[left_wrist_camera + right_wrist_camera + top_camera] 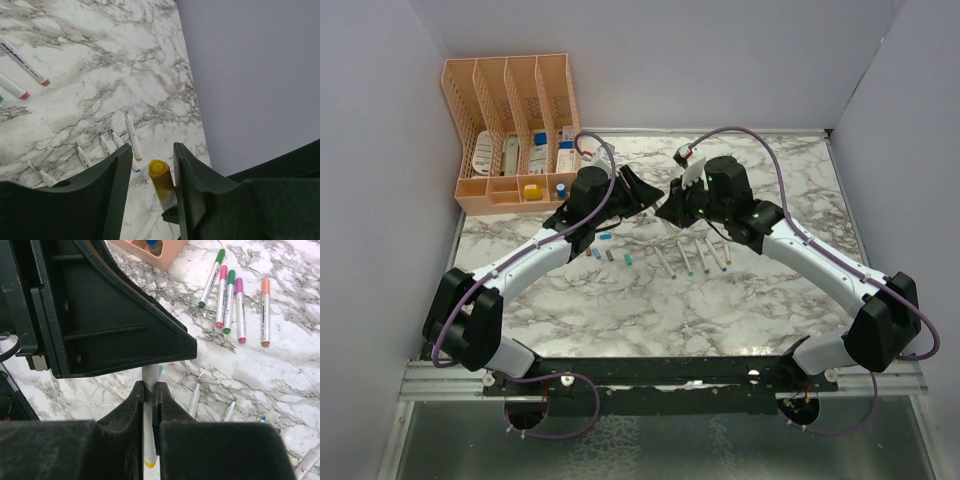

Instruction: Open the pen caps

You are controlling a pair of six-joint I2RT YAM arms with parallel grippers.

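As the yellow cap (160,176) sits on the end of its pen (149,374), the pair is held above the middle of the marble table (620,320), where the two arms meet. The left claw (152,147) stands apart around the cap: one finger (189,182) is just beside it at 3 o'clock, too close to tell whether it touches, and a strip of tabletop shows between the cap and the other finger at 9 o'clock. The right claw (149,386) is clamped on the pen's white barrel, which runs on toward 6 o'clock in the right wrist view and ends in a yellow band.

From above, a row of bare-tipped pens (686,258) lies side by side on the table at 6 o'clock of the claws, well apart from them. A few loose caps (612,255) lie scattered at about 7 o'clock, near the left arm. In the right wrist view a row of capped pens (229,295), with green, pink, magenta and orange caps, lies at 1 o'clock. The peach organiser (470,195) stands in the table's corner at 10 o'clock, with a few small items in its compartments
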